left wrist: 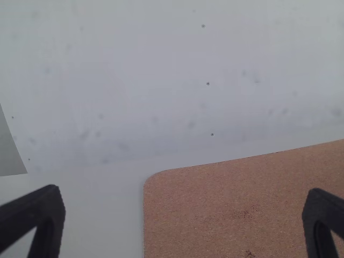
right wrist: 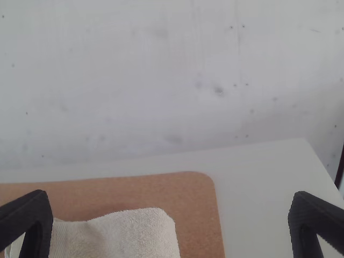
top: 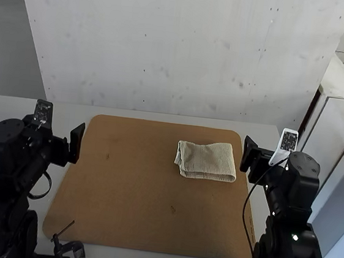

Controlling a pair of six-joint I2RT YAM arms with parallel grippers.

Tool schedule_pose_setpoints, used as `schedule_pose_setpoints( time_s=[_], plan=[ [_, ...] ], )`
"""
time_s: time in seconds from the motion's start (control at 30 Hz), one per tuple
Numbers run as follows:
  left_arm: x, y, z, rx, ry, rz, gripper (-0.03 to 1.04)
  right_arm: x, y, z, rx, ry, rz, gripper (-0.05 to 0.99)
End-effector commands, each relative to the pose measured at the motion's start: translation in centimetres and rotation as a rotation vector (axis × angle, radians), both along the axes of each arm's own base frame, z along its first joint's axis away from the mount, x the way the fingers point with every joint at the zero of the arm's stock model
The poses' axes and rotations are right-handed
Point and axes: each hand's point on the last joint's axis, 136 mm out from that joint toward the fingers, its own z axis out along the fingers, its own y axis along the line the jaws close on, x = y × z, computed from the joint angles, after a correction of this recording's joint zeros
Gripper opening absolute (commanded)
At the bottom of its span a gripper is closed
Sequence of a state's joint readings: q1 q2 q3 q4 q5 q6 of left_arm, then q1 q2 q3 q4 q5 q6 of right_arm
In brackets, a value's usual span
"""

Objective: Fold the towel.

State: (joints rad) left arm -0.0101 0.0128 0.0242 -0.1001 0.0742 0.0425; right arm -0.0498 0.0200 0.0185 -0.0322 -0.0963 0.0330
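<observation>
The beige towel lies folded into a small rectangle with stacked layers, on the right rear part of the brown board. My left gripper stands open beside the board's left edge, well away from the towel. Just right of the towel, apart from it, is my right gripper, also open. In the left wrist view the left gripper has its fingers wide apart with nothing between them. The right wrist view has the right gripper spread wide, with the towel beyond one finger.
The brown board covers the middle of the pale table. A pale wall rises behind the table. A small black clamp-like object sits by the board's near left edge, and white cabinets stand at the right.
</observation>
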Motion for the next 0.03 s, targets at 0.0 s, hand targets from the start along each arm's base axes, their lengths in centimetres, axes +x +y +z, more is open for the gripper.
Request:
schedule_pose_setpoints(
  time_s=[0.0],
  plan=[
    [0.10,0.35,-0.77,-0.006,0.007,0.017,0.99,-0.25,0.51,-2.28,0.001,0.075,0.026,0.96]
  ],
)
